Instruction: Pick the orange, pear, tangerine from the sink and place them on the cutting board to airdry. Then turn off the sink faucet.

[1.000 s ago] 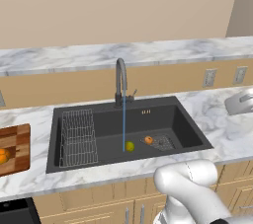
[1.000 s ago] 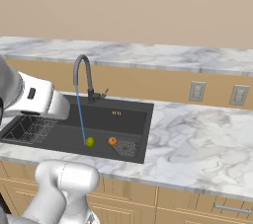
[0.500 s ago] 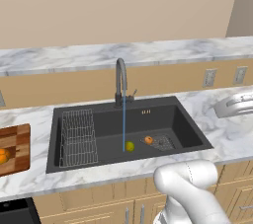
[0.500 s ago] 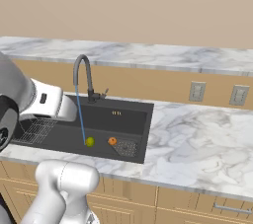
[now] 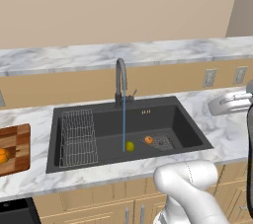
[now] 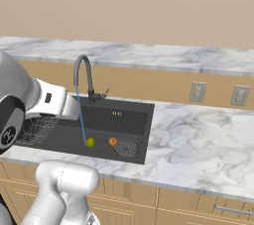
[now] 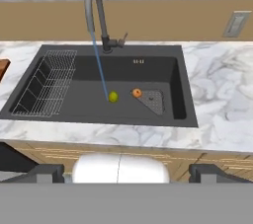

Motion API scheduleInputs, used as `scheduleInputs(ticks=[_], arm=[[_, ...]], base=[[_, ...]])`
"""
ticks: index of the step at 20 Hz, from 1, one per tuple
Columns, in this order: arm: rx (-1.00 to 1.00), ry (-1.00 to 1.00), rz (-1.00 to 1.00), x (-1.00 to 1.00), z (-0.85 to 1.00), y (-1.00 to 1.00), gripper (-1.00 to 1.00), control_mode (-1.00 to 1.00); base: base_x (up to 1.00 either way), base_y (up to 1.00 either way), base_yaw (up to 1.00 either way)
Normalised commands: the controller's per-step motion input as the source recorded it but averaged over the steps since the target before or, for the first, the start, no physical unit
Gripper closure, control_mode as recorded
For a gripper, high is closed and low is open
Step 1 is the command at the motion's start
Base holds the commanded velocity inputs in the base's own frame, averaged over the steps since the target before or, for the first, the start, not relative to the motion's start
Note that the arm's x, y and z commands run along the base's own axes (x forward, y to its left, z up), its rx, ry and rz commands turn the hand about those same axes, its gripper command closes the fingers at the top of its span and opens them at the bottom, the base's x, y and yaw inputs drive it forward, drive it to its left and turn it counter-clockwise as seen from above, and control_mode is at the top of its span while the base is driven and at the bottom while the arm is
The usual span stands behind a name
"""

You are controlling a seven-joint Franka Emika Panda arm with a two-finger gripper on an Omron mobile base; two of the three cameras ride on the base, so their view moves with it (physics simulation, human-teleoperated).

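The dark sink holds the yellow-green pear at the foot of the water stream. An orange-coloured fruit, orange or tangerine I cannot tell, lies by the drain grate. A second orange-coloured fruit rests on the cutting board at the far left. The sink faucet is running. My gripper hangs high in front of the sink, open, with nothing between its fingertips.
A wire rack fills the sink's left side. Marble counter stretches to the right of the basin. Wall outlets sit on the backsplash. My arm's links cross the left of the right base view.
My arm has swung: its link reaches further in from the right edge of the left base view and further right in the right base view. The fruits lie as before.
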Motion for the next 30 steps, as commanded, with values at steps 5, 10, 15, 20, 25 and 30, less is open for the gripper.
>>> scheduleInputs(ticks=[5, 10, 15, 20, 25, 30], arm=[[-0.02, 0.00, -0.03, 0.12, -0.20, 0.00, -1.00, -1.00], [-0.01, 0.00, -0.01, 0.13, -0.29, 0.00, -1.00, -1.00], [0.00, 0.00, 0.00, 0.19, -0.23, 0.00, -1.00, -1.00], [0.00, 0.00, 0.00, 0.25, -0.17, 0.09, -1.00, -1.00], [0.00, 0.00, 0.00, 0.26, -0.25, 0.08, -1.00, -1.00], [0.00, 0.00, 0.00, 0.28, -0.32, 0.02, -1.00, -1.00]], base=[[0.00, 0.00, 0.00], [0.00, 0.00, 0.00], [0.00, 0.00, 0.00], [0.00, 0.00, 0.00], [0.00, 0.00, 0.00], [0.00, 0.00, 0.00]])
